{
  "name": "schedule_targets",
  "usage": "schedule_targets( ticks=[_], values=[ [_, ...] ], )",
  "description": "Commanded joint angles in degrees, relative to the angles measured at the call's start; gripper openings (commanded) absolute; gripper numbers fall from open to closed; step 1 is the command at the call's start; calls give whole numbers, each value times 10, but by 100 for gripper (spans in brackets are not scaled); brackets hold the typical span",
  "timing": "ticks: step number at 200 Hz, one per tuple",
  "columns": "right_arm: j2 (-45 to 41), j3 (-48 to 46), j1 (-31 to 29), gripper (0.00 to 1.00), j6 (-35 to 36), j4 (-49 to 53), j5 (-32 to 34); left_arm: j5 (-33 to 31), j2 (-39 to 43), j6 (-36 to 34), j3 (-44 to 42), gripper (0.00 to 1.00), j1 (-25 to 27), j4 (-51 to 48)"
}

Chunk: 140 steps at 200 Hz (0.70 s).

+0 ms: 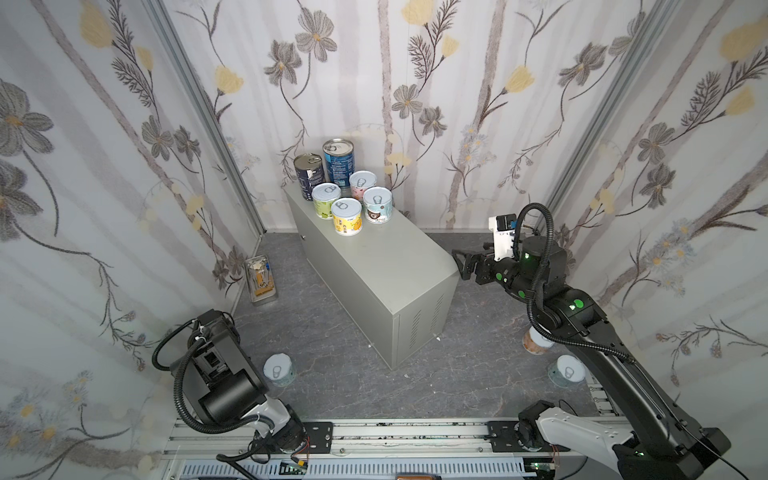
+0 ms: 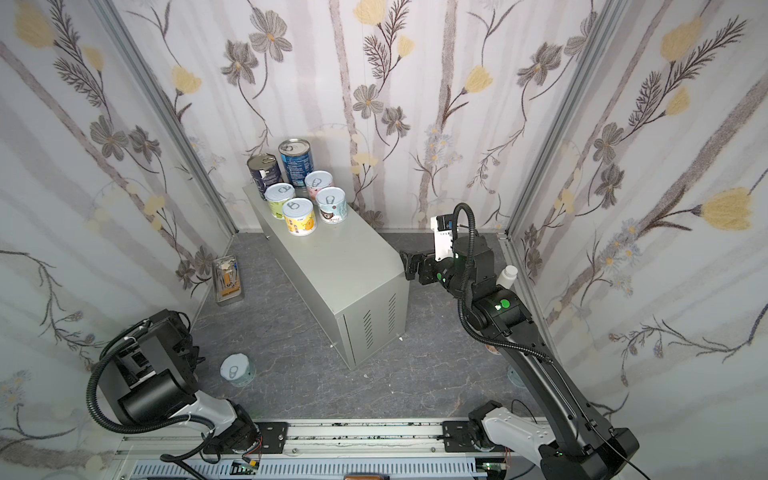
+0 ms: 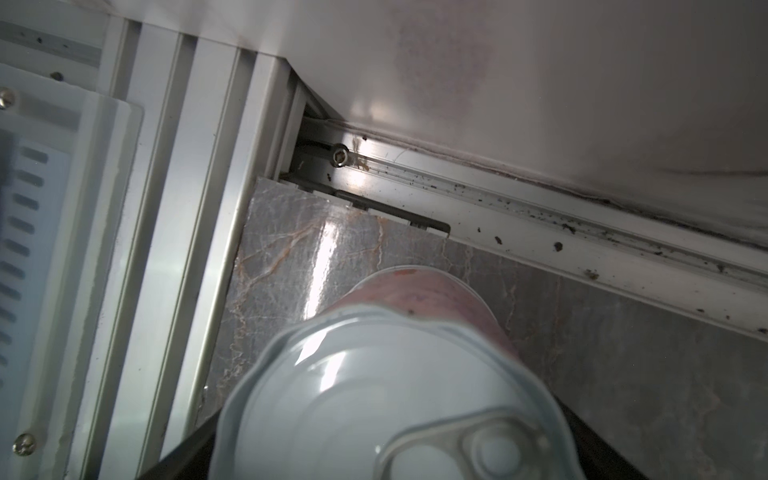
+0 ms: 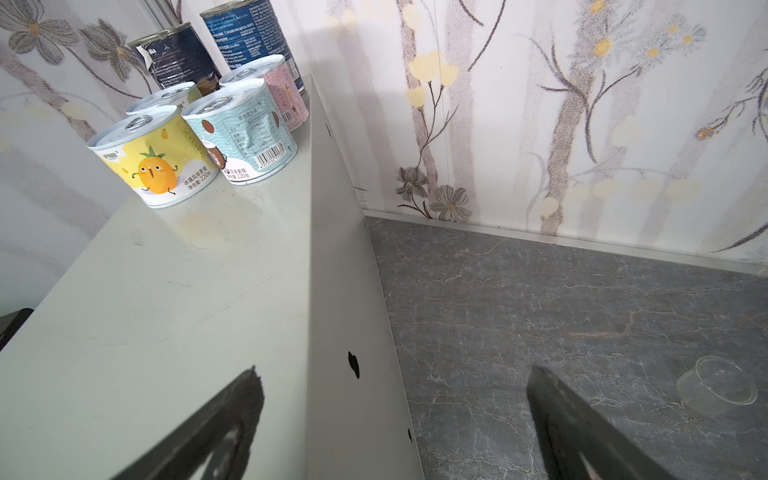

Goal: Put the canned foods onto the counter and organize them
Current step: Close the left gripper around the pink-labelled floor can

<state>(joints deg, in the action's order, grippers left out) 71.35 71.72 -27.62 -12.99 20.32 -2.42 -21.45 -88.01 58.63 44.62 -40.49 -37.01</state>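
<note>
Standing upright on the dark marbled floor [image 3: 623, 374], beside an aluminium rail [image 3: 187, 187], a pink-labelled can [image 3: 374, 374] sits between the dark fingers [image 3: 183, 453] of the left gripper [image 3: 395, 432]. One finger shows on each side of its pale pull-tab lid, but I cannot tell whether they press the can or stand just off it. In both top views the folded left arm [image 1: 224, 386] hides gripper and can.

The counter [image 1: 386, 266], a light grey metal cabinet with vent slits on its near end, carries six upright cans bunched at its far end. A navy tall can [image 1: 309, 176] and a blue tall can [image 1: 338, 164] stand at the back. In front of them are a green short can [image 1: 326, 200], a pink short can [image 1: 363, 185], a yellow pineapple can [image 1: 347, 217] and a pale blue coconut can [image 1: 377, 205].

The right gripper [image 1: 462, 262] hovers just beside the counter's right edge, jaws spread wide with nothing between them.

Three more short cans stand on the floor: a pale-lidded can [image 1: 279, 370] just beside the left arm, and a brown-labelled can [image 1: 538, 343] and a light blue can [image 1: 567, 371] partly under the right arm [image 1: 615, 374]. A clear cup [image 4: 717, 386] sits on the floor right of the counter; a white bottle [image 2: 508, 276] stands by the right wall.
</note>
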Motion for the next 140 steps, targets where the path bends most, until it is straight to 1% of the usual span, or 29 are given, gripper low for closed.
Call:
schedule_targets(
  ticks=[1, 18, 54, 84, 120, 140],
  values=[
    [-1, 3, 0, 100, 1, -15, 0, 8, -8, -9, 0, 90, -5, 13],
    [0, 6, 0, 100, 1, -14, -2, 12, -6, -12, -2, 84, -6, 18],
    [-1, 7, 0, 100, 2, -12, 0, 25, 2, -22, -10, 78, -6, 29],
    [0, 8, 0, 100, 2, -13, -2, 23, 21, -28, -18, 68, -3, 35],
    [9, 15, -1, 100, 2, -11, -6, 18, 38, -31, -19, 67, 7, 35],
    [11, 18, -1, 100, 2, -11, -7, 8, 54, -34, -19, 65, 27, 35]
  ],
)
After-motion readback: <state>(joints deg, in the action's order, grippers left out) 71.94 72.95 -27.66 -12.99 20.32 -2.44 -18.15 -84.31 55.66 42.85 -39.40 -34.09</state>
